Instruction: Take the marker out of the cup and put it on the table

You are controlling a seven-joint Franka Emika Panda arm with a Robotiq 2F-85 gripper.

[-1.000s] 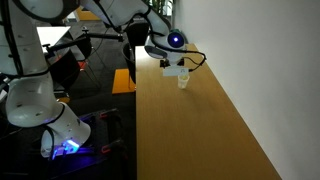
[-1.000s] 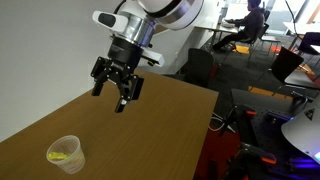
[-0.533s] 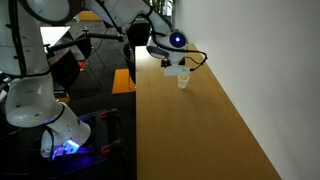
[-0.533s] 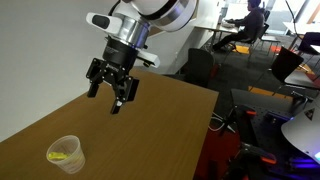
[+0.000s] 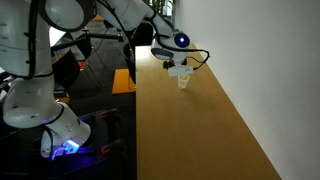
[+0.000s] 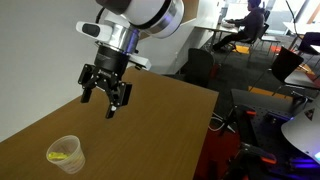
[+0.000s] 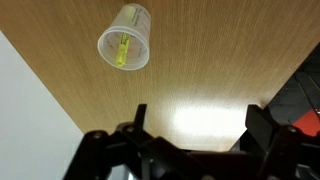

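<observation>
The translucent whitish cup [image 6: 66, 153] stands upright on the light brown wooden table [image 6: 150, 140] with the yellow-green marker [image 6: 58, 156] inside it. In the wrist view the cup [image 7: 125, 49] shows from above, with the marker [image 7: 121, 52] leaning in it. My gripper [image 6: 103, 100] is open and empty, hanging above the table, up and to the right of the cup. In an exterior view the gripper [image 5: 177, 70] hovers well above the cup [image 5: 183, 81] and off to one side. Its fingertips [image 7: 197, 118] frame bare wood.
A white wall [image 5: 260, 60] runs along one long side of the table [image 5: 190, 140]. Office chairs [image 6: 200, 70] and a seated person [image 6: 245, 25] are beyond the far end. The robot base [image 5: 45, 120] stands by the other side.
The gripper has moved steadily toward the cup, left and slightly lower in an exterior view. It stays open. Cup and marker have not moved.
</observation>
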